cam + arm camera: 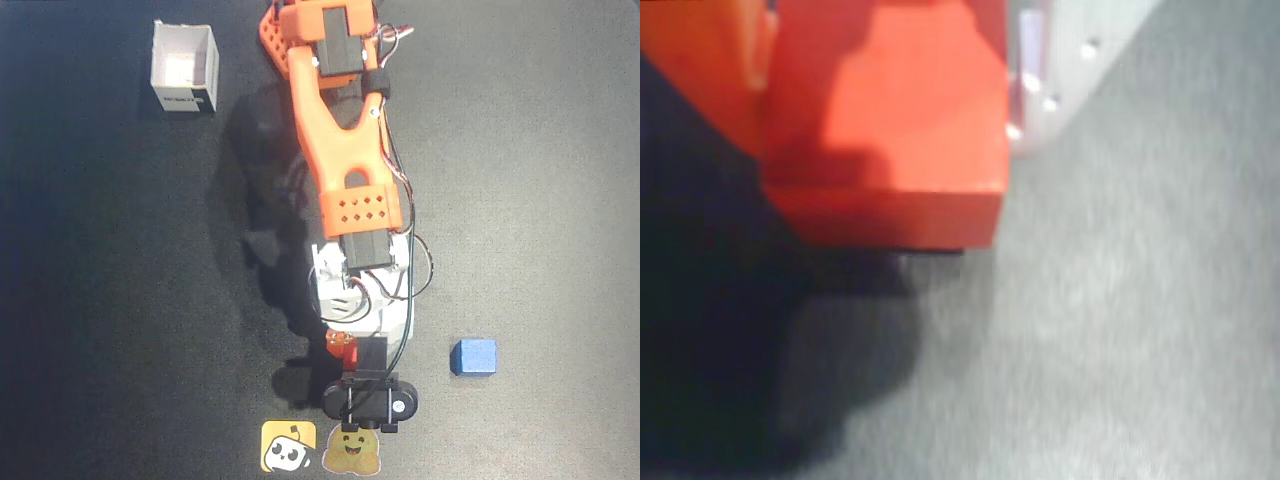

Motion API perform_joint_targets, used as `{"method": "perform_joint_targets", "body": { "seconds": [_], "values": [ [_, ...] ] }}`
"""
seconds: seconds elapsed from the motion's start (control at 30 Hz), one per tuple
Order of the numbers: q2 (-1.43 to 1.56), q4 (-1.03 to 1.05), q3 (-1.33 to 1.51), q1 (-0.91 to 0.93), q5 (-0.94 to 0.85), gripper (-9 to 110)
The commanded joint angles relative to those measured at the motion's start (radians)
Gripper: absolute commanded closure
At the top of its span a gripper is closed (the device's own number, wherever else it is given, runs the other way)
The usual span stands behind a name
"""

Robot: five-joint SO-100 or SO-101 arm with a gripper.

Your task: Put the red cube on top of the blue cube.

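The red cube (pixel 900 130) fills the upper left of the wrist view, squeezed between an orange finger (pixel 695 70) on its left and a white finger (pixel 1060 50) on its right. My gripper (pixel 885 140) is shut on it, and the cube's lower edge is at or just above the grey mat, over a dark shadow. From overhead, only a sliver of the red cube (pixel 340 347) shows under the gripper (pixel 342 350) near the mat's bottom edge. The blue cube (pixel 473 357) stands alone to the right, about a hand's width from the gripper.
A white open box (pixel 185 68) stands at the top left in the overhead view. Two stickers, one yellow (pixel 288 445) and one brownish (pixel 353 452), lie at the bottom edge just below the gripper. The orange arm (pixel 345 150) reaches down the middle.
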Motion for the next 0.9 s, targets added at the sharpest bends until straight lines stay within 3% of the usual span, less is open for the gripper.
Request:
{"method": "perform_joint_targets", "body": {
  "seconds": [0.0,0.17,0.87],
  "values": [
    [0.132,0.063,-0.067,-0.008,0.005,95],
    [0.124,0.158,-0.170,-0.044,-0.009,95],
    [0.031,0.178,-0.328,-0.179,0.015,95]
  ]
}}
